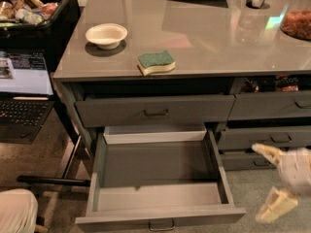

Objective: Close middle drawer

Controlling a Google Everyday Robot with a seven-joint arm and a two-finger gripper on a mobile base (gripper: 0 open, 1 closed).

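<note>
The wide dark grey middle drawer [158, 171] with a small metal bar handle is seen pulled fully out below the front edge of the glossy grey tabletop [204, 38], with nothing in its deep box and its front near the bottom of the view. The cream two-finger gripper [258, 183] is held low, right of the drawer's front right corner and not touching it; its fingers are spread apart with nothing between them. Closing is judged not yet started. Risks: if the push is landed on the right corner instead of the centre of the front, the drawer may be skewed on its runners and jammed. A finger could be caught on the side wall or slid into the box instead of against the front. A hard shove could bounce the drawer back out. The narrower grey drawers [272, 140] of the right column sit just behind the gripper and could be bumped; the uppermost is ajar, with what look like packets showing. The top grey drawer [155, 111] is slightly ajar but outside the travel path. On the tabletop, a white round bowl [106, 35] is set near the left edge and a green-and-yellow sponge [155, 62] near the front edge; neither is in the way. An open black laptop [22, 93] and a black floor bar [53, 180] are found left of the cabinet, apart from the drawer.
</note>
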